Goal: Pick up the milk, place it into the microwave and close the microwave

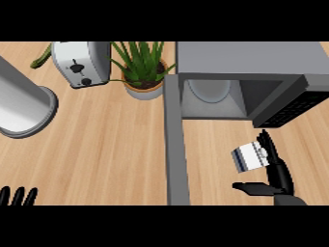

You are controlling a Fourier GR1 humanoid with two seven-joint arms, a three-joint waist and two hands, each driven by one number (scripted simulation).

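While the right hand's fingers (269, 147) lie straight and close together along the milk (249, 156), its thumb (249, 188) sticks out sideways below the carton, so the right hand (279, 176) cups rather than pinches it. No writing on the carton can be read. The milk sits near the table's (102, 144) front right, just before the open microwave (256, 77), whose door (174, 140) swings toward the front edge. At the front left corner, the left hand (14, 197) rests, fingers spread upward.

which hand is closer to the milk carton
Right. The right hand is against the milk carton; the left hand rests at the lower left edge, far across the counter.
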